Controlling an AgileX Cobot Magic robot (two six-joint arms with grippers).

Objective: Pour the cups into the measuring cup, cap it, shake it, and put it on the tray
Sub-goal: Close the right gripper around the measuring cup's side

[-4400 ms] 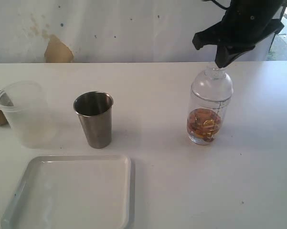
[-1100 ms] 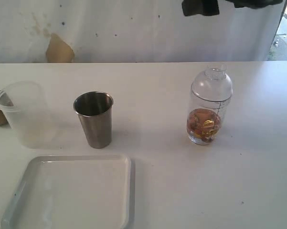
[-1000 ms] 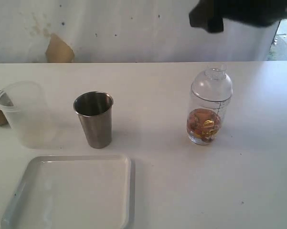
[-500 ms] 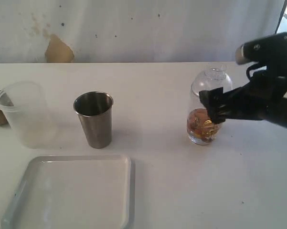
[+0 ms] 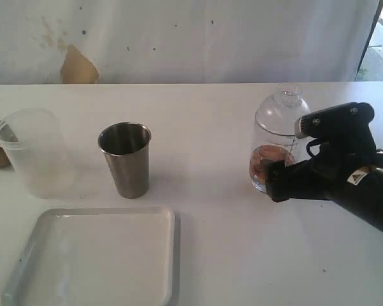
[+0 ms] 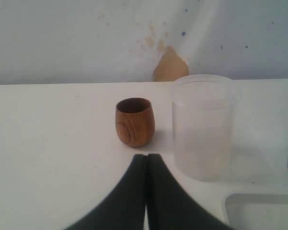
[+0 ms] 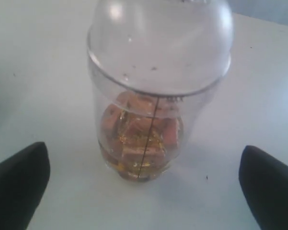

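1. My right fingers (image 7: 18,184) stand wide apart, one on each side of the tall clear plastic measuring cup (image 7: 148,110) with the dark printed scale. In the right wrist view neither finger touches its wall.
2. In the exterior view my right arm enters from the right edge. The fingers sit low at the cup's base, centre right of the frame, and hide part of it.
3. The measuring cup stands upright on the white counter (image 5: 216,248), with its clear dome cap (image 5: 281,108) seated on top.
4. Orange-brown pieces (image 7: 140,136) lie in its bottom. I cannot tell whether liquid surrounds them.
5. My left fingers (image 6: 129,201) are pressed together and hold nothing. They point toward the small rounded brown wooden cup (image 6: 134,121), which stands upright just beyond the tips and apart from them.
6. Just beside the wooden cup stands a frosted translucent plastic cup (image 6: 203,127), also upright. In the exterior view the wooden cup shows only at the far left edge, partly behind the frosted one.
7. The tapered brushed-steel tumbler (image 5: 126,159) stands upright left of centre, near the frosted cup but not touching it.
8. The flat white rectangular tray (image 5: 102,261) lies in the lower left of the frame, in front of the tumbler. The measuring cup is well apart from it.
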